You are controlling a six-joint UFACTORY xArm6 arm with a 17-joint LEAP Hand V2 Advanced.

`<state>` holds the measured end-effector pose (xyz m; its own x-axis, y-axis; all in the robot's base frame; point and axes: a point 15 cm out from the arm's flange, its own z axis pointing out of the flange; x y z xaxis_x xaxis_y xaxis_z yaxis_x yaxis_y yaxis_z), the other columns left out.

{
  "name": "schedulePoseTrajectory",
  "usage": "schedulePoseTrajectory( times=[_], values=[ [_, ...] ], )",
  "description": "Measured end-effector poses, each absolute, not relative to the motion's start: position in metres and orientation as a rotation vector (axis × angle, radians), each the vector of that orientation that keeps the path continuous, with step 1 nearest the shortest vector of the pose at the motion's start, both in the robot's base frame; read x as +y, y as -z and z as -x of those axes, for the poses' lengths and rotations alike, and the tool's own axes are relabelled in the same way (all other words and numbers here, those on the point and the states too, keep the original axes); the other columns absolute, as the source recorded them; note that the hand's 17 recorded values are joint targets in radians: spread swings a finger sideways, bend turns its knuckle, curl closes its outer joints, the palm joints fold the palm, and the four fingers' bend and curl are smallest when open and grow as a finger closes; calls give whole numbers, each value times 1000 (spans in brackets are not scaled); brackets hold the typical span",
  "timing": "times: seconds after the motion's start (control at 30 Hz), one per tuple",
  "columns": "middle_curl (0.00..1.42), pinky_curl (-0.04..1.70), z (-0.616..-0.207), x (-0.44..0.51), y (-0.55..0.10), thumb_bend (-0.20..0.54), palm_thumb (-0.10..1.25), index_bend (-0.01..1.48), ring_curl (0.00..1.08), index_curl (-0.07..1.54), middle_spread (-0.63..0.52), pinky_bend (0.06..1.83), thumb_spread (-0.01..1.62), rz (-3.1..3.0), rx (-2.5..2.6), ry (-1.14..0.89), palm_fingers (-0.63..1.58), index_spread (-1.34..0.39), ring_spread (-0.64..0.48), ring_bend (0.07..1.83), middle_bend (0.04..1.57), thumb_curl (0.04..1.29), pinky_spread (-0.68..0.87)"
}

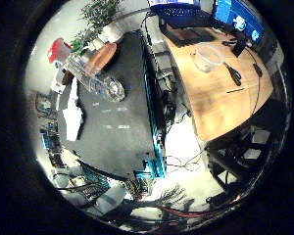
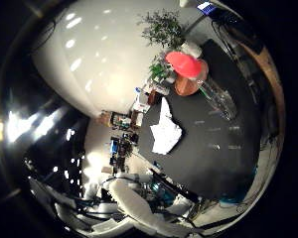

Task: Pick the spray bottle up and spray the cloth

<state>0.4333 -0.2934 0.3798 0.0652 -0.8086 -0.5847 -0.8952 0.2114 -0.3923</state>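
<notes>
The spray bottle (image 1: pixel 95 81) has a clear body and a red top (image 2: pixel 185 64). It is on the black table (image 1: pixel 122 142), near the far end. A crumpled white cloth (image 2: pixel 166 133) lies on the same table by its long edge, a short way from the bottle and apart from it. My right hand (image 2: pixel 134 203) is high above the table and far from both. Only white parts of it show at the edge of the thumb side view. It is open and holds nothing.
A brown dish (image 1: pixel 102 56) lies right beside the bottle's top. A wooden desk (image 1: pixel 220 98) next to the table carries a laptop, a monitor, a clear tub (image 1: pixel 208 56) and scissors. Green plants (image 2: pixel 161 27) stand beyond the table. Clutter covers the floor by the cloth's side.
</notes>
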Motion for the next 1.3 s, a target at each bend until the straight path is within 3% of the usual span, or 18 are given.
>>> schedulePoseTrajectory(
  times=[0.53, 1.3],
  values=[
    [285, 331, -473, -293, -378, -15, 402, 160, 270, 257, 200, 299, 1125, 1513, 1560, -138, -11, -132, 146, 209, 190, 261, 233],
    [306, 334, -511, -274, -303, -18, 457, 157, 279, 272, 192, 299, 1143, 1538, 1458, -217, 4, -136, 140, 226, 192, 257, 252]
  ],
)
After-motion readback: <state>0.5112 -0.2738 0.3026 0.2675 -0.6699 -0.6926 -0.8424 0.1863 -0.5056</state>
